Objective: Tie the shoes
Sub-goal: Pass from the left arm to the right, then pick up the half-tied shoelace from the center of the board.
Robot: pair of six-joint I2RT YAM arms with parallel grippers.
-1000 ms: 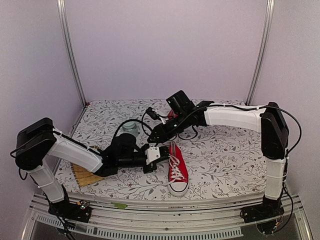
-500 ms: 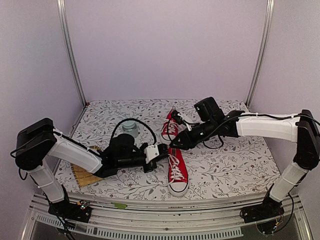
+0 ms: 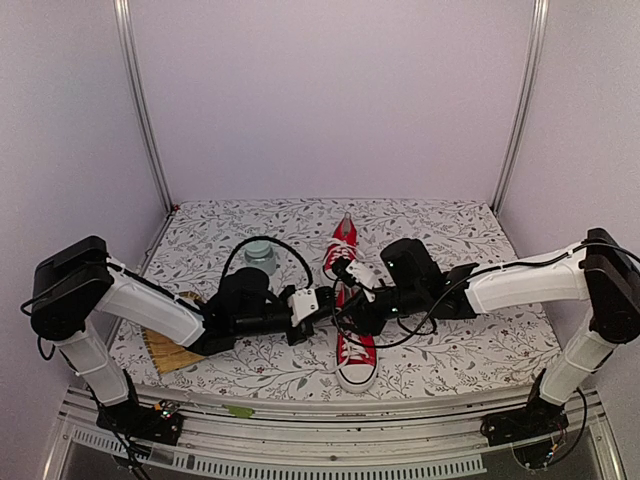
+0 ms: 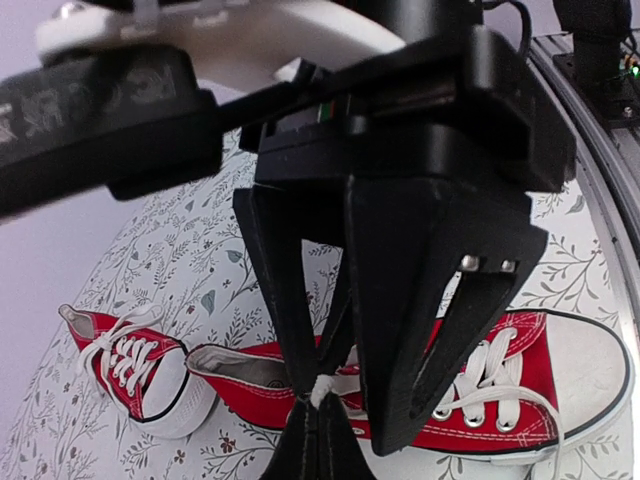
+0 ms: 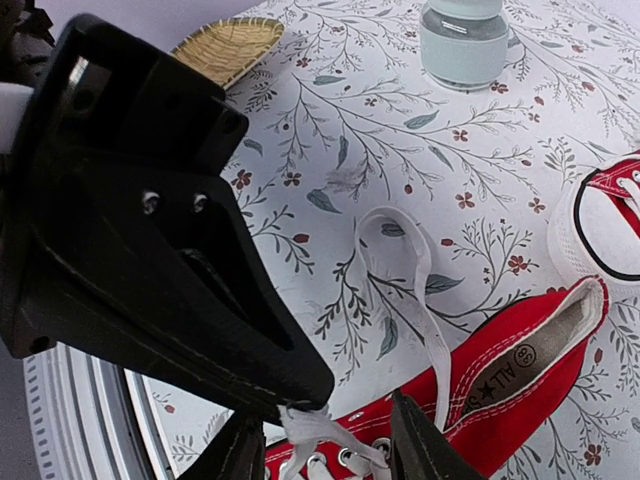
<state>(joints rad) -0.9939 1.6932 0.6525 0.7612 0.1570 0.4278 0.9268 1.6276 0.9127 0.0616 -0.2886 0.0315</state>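
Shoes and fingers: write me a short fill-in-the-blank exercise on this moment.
1. The left fingers are ____ on a white lace.
2. The right fingers stand ____, one on each side of that lace.
3. The near shoe and the far shoe are both ____ canvas.

Missing words: shut; open; red.

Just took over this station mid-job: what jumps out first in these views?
Both tools meet over the near red shoe in the middle: the left tool is shut on a white lace, the right tool open beside it. The second shoe sits just behind.
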